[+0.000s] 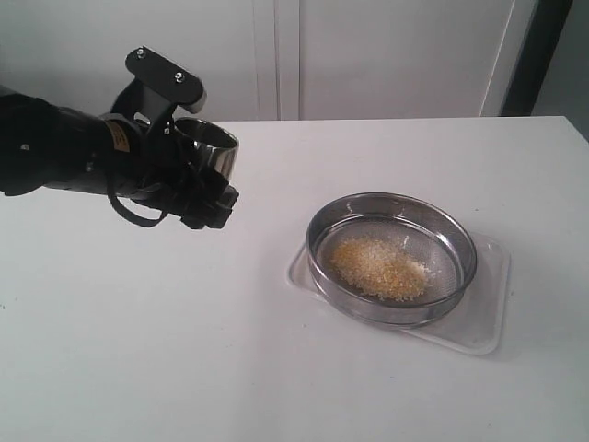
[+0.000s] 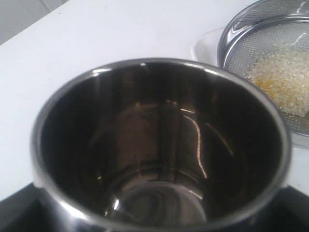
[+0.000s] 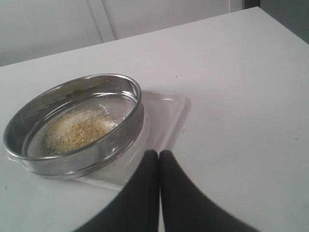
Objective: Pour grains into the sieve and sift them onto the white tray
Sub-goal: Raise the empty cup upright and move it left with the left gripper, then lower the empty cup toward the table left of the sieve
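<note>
- My left gripper (image 1: 204,191) is clamped on the empty cup (image 1: 210,147), held above the table left of the sieve (image 1: 396,315).
- Grains (image 1: 377,265) lie in the sieve, which sits on the tray (image 1: 483,322).
- My right gripper (image 3: 159,157) has its jaws together.

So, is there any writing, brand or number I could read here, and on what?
No readable text anywhere.
Small yellowish sticker on the left arm: too small and blurred to read.
The steel cup, sieve and white tray show no markings.

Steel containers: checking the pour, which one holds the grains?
The wide sieve on the white tray; the raised cup is empty.
</note>
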Action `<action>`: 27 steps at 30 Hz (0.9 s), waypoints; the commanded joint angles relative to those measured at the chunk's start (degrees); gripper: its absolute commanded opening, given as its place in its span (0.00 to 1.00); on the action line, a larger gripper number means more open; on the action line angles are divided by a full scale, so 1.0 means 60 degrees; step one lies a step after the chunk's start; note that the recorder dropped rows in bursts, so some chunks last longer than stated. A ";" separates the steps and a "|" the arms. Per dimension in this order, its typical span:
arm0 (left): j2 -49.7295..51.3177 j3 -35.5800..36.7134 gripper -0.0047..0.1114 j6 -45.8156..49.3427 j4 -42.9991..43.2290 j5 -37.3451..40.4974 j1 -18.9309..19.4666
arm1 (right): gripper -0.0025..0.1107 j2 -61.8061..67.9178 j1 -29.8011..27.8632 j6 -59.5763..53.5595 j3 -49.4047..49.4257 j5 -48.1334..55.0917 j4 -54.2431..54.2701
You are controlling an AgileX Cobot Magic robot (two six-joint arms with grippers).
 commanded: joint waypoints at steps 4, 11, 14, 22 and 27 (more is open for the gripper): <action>-0.0160 0.0168 0.04 -0.0299 -0.0054 -0.0158 0.0026 | 0.02 -0.0041 -0.0019 -0.0081 0.0053 -0.0119 0.0000; -0.0143 0.0168 0.04 -0.0583 -0.0054 -0.1373 0.0026 | 0.02 -0.0041 -0.0019 -0.0081 0.0053 -0.0119 0.0000; -0.0084 0.0168 0.04 -0.0583 -0.0054 -0.1619 0.0026 | 0.02 -0.0041 -0.0019 -0.0081 0.0053 -0.0119 0.0000; -0.0084 0.1193 0.04 -0.1670 0.0131 -0.3604 0.0817 | 0.02 -0.0041 -0.0019 -0.0081 0.0053 -0.0119 0.0000; -0.0040 0.2176 0.04 -0.1759 0.0464 -0.5575 0.0887 | 0.02 -0.0041 -0.0019 -0.0081 0.0053 -0.0119 0.0000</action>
